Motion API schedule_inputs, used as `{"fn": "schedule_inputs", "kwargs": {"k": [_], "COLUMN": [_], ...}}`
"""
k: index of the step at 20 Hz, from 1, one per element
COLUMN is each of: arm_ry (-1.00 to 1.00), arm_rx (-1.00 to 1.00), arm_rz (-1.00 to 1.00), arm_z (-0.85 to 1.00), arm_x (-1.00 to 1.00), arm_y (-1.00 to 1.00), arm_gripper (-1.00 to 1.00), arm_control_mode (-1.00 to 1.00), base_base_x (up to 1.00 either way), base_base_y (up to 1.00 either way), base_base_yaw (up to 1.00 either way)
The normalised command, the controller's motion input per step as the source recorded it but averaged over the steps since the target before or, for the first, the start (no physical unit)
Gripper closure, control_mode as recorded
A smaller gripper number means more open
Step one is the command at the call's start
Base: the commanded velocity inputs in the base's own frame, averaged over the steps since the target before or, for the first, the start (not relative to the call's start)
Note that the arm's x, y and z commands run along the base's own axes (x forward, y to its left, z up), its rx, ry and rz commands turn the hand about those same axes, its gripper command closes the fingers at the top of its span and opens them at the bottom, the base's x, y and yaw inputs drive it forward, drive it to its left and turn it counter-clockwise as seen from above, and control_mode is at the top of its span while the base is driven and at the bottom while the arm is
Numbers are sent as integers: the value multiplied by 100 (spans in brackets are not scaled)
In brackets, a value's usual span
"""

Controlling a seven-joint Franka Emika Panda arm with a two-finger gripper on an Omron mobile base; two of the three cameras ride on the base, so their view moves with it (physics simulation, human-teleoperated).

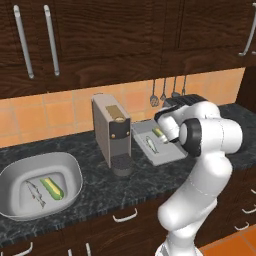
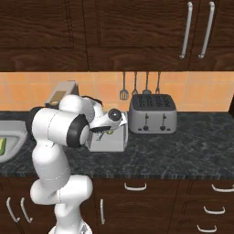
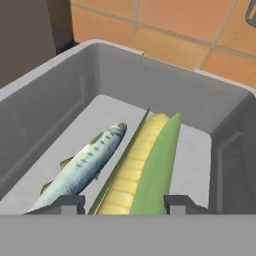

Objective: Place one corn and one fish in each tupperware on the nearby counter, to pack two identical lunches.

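Note:
In the hand view a yellow corn with a green husk lies along the floor of the rectangular grey tupperware, beside a silvery fish. My gripper is shut on the corn, one dark fingertip on either side of its near end. The left base view has the hand low over that tupperware, with its corn and fish inside. At the left end of the counter, the oval tupperware holds another corn and fish.
A boxy grey coffee machine stands just left of the rectangular container. A silver toaster sits to its right. Kitchen utensils hang on the tiled wall behind. Dark cabinets run above and below the worktop.

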Motion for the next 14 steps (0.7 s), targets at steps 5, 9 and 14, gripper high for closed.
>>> {"fn": "schedule_inputs", "kwargs": {"k": [5, 9, 14], "arm_ry": [0, 0, 0], "arm_rx": [0, 0, 0], "arm_rz": [0, 0, -1], "arm_z": [15, 91, 100], "arm_x": [9, 0, -16], "arm_y": [-4, 0, -5], "arm_gripper": [-100, -100, -100], "arm_control_mode": [-100, -100, -100], "base_base_x": [0, 0, 0], "base_base_y": [0, 0, 0], "base_base_yaw": [0, 0, 0]}}
